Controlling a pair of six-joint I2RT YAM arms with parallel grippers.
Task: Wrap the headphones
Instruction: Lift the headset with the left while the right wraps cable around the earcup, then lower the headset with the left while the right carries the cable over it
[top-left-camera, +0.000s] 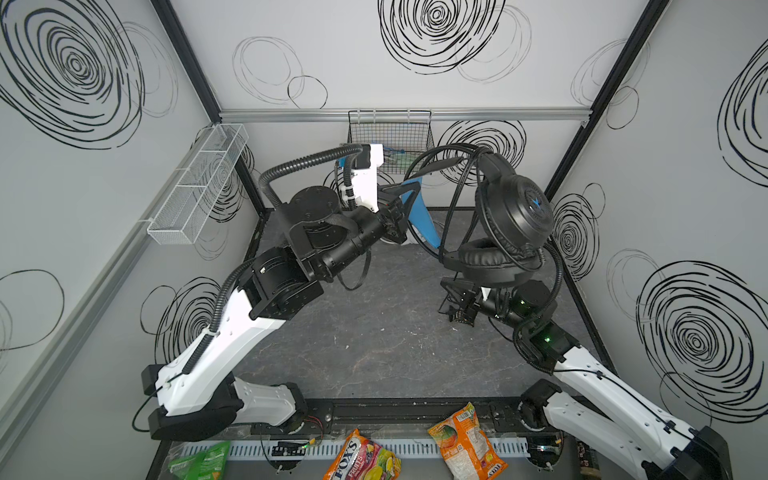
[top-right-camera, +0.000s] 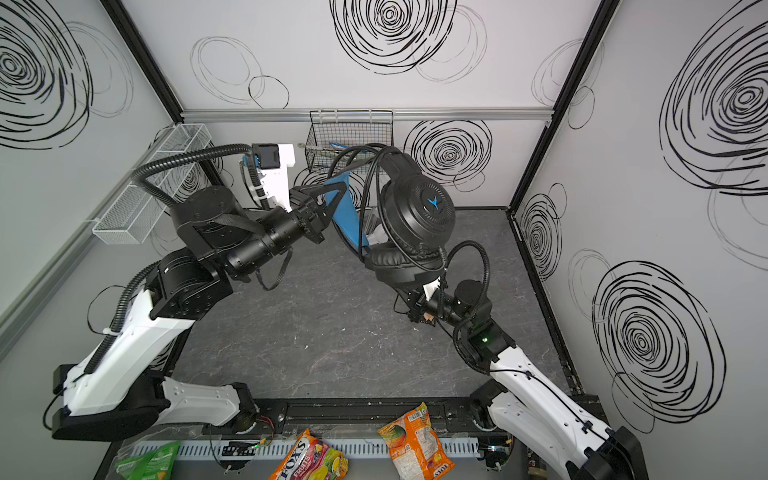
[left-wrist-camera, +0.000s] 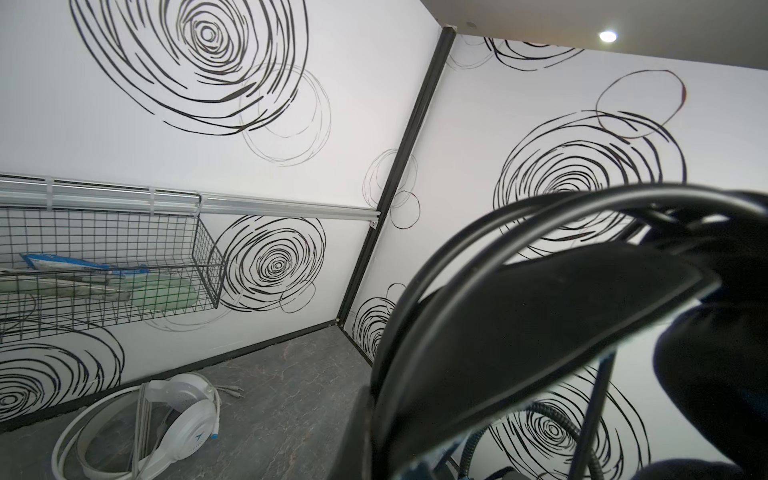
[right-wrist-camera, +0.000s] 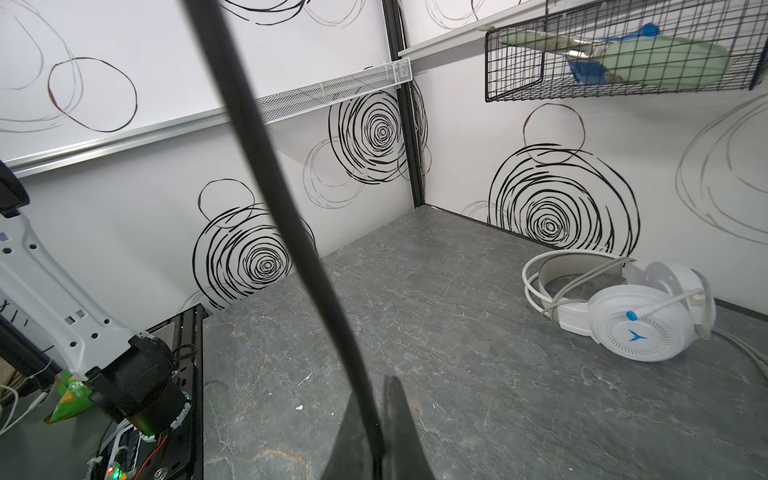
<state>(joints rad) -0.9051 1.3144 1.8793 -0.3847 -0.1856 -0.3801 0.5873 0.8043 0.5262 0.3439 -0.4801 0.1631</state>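
The black headphones (top-left-camera: 515, 212) (top-right-camera: 419, 208) hang in the air at the back right, with the blue-lined headband (top-left-camera: 419, 208) toward the left arm. My left gripper (top-left-camera: 405, 195) (left-wrist-camera: 382, 432) is shut on that headband (left-wrist-camera: 540, 299). Loops of black cable (top-left-camera: 457, 166) (left-wrist-camera: 449, 257) lie over the headband and round the earcups. Below the lower earcup, my right gripper (top-left-camera: 451, 291) (right-wrist-camera: 372, 388) is shut on the black cable (right-wrist-camera: 266, 166). The white headphones (right-wrist-camera: 640, 328) (left-wrist-camera: 174, 415) lie on the table by the back wall, with the white cable wound on them.
A black wire basket (top-left-camera: 390, 137) hangs on the back wall and a white mesh shelf (top-left-camera: 199, 183) on the left wall. Snack packets (top-left-camera: 361, 457) (top-left-camera: 465, 440) lie along the front edge. The grey stone-pattern table (top-left-camera: 374, 340) lies between the arms.
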